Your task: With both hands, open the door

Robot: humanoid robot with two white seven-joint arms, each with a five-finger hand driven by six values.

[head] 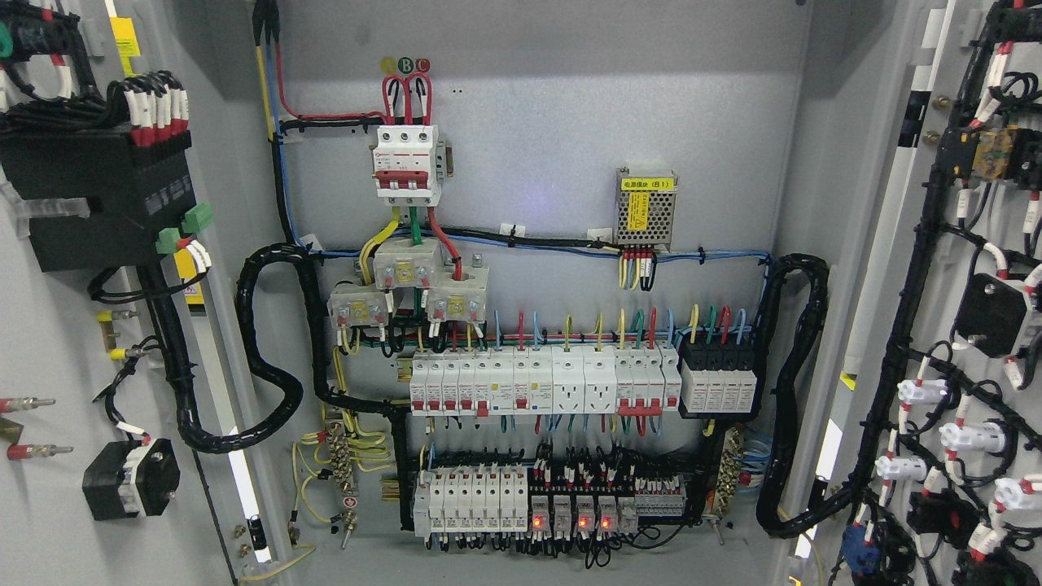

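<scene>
The grey cabinet (pixel 537 203) stands wide open in front of me, both doors swung out to the sides. The left door (pixel 49 342) fills the left edge and the right door (pixel 977 325) the right edge, each showing its inner face.

Inside, on the back panel, a white main breaker (pixel 406 160) with red levers sits near the top, with red, yellow and green wires running down from it to three pale blocks (pixel 407 285) just below. To the right hangs a small metal power supply (pixel 645 209) with a yellow label. Under these runs a long row of white breakers (pixel 541 382), ending at a black module (pixel 720 378). A lower row (pixel 521 496) holds more white breakers and small relays with red lights glowing. Thick black cable looms (pixel 269 358) loop from the back panel out to each door.

The left door carries a black box (pixel 98 195) with green plugs and a smaller black part (pixel 130 478) lower down. The right door carries black and white switch backs (pixel 969 439) tied into its wiring.

Both doors are cut off by the picture's edges, so their handles and outer faces are hidden. The print on the labels is too small to read.

Neither of the robot's hands nor arms shows anywhere, so I cannot tell how their fingers are set or what they touch.
</scene>
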